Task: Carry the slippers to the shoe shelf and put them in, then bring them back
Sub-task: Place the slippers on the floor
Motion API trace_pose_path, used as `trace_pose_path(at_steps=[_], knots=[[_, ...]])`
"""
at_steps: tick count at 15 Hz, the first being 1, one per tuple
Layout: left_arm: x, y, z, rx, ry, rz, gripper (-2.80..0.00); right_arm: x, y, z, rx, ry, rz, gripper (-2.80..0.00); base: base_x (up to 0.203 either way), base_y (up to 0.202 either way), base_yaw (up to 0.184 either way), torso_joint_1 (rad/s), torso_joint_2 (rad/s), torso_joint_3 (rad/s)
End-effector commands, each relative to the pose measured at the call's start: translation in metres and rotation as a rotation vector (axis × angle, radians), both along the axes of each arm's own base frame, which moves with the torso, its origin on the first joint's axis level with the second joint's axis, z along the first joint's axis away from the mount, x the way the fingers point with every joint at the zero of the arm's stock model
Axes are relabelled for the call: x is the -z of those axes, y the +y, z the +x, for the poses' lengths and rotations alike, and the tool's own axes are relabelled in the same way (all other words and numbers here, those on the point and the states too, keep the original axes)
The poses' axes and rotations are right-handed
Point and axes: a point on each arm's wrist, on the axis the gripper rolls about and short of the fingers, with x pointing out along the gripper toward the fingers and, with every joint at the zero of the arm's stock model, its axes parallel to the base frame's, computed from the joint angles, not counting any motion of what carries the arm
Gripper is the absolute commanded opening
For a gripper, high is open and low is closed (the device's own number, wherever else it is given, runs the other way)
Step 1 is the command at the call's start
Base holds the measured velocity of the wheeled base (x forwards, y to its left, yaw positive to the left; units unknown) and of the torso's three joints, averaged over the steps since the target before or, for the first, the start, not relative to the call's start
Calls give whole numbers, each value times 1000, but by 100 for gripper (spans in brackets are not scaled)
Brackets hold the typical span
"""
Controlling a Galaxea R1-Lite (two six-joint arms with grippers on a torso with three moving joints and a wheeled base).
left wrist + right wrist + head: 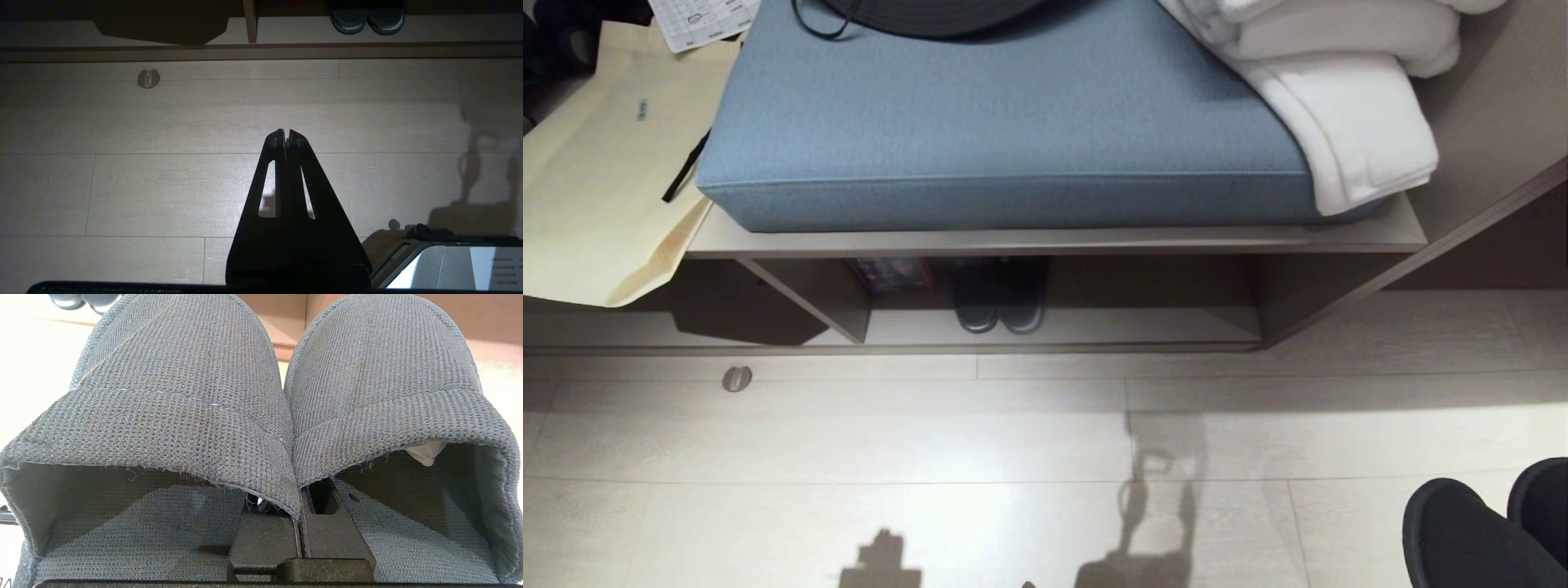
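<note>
Two charcoal knitted slippers (184,416) lie side by side and fill the right wrist view. My right gripper (299,508) is shut on their touching inner edges, its fingers (265,539) showing just beneath the fabric. In the head view the slippers (1470,539) hang at the lower right, above the floor. The shoe shelf (1143,327) is the low open compartment under the bench, with a pale bottom board and a slanted divider (809,302). My left gripper (286,132) is shut and holds nothing, hanging over bare floor.
A dark closed-toe pair with pale toe rims (1001,304) stands in the shelf beside a red box (890,273). Above lie a blue cushion (1013,114), white towels (1347,106) and a paper bag (596,180). A round metal stop (737,378) sits on the floor.
</note>
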Motion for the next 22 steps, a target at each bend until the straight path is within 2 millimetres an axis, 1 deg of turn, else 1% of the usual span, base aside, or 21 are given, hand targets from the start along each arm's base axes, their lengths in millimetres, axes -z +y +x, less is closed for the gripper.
trace_pose_path(at_steps=[1,7,22], knots=[[0,0,0,-2,-1,0,-280,0,0,0,-1,1,-2,-280,0,0,0,0,2,200],[0,0,0,-2,-1,0,-280,0,0,0,-7,1,-31,-280,0,0,0,4,2,204],[0,0,0,0,0,0,-280,0,0,0,-7,1,-31,-280,0,0,0,3,1,202]])
